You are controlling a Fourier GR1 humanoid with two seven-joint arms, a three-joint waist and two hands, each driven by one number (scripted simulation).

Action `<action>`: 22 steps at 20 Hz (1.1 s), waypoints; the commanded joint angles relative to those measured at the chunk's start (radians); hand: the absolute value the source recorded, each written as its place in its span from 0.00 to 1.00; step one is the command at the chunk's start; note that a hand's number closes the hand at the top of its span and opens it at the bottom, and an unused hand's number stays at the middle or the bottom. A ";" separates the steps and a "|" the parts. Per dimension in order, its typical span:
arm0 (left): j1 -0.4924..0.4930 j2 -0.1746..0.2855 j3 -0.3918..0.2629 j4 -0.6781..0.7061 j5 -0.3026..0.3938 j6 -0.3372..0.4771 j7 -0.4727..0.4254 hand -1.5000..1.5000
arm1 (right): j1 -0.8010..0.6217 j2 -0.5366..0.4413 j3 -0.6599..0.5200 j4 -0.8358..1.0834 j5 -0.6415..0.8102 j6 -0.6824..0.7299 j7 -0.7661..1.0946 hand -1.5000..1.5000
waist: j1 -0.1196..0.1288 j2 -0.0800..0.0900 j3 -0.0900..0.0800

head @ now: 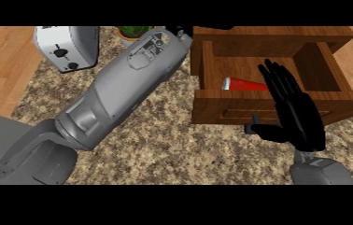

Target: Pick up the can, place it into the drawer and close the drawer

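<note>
right hand: flat, fingers straight, holding nothing, laid across the front of the open brown wooden drawer.
red cylindrical can: on its side inside the drawer, just left of our fingertips.
left hand: mostly hidden; we cannot tell its state.
risk: we judge that pushing with fingertips overhanging the drawer's inside could trap them as it shuts.

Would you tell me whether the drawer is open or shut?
Open: the drawer is pulled out, its inside showing the red can lying there.
</note>
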 commanded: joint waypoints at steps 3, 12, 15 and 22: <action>0.006 0.107 -0.010 -0.120 -0.038 -0.012 0.133 0.00 | -0.046 0.065 -0.012 0.274 0.058 -0.204 -0.080 0.00 | 0.012 -0.003 0.001; 0.144 0.216 -0.028 -0.338 -0.071 -0.001 0.201 0.00 | -0.263 0.041 -0.111 0.572 0.117 -0.285 -0.075 0.00 | 0.042 -0.002 0.000; 0.149 0.254 -0.041 -0.373 -0.078 -0.032 0.246 0.00 | -0.276 0.029 -0.140 0.671 0.133 -0.363 -0.109 0.00 | 0.045 0.002 0.001; 0.221 0.341 -0.037 -0.499 -0.096 -0.030 0.307 0.00 | -0.452 0.051 -0.183 0.848 0.170 -0.459 -0.100 0.00 | 0.047 0.004 0.001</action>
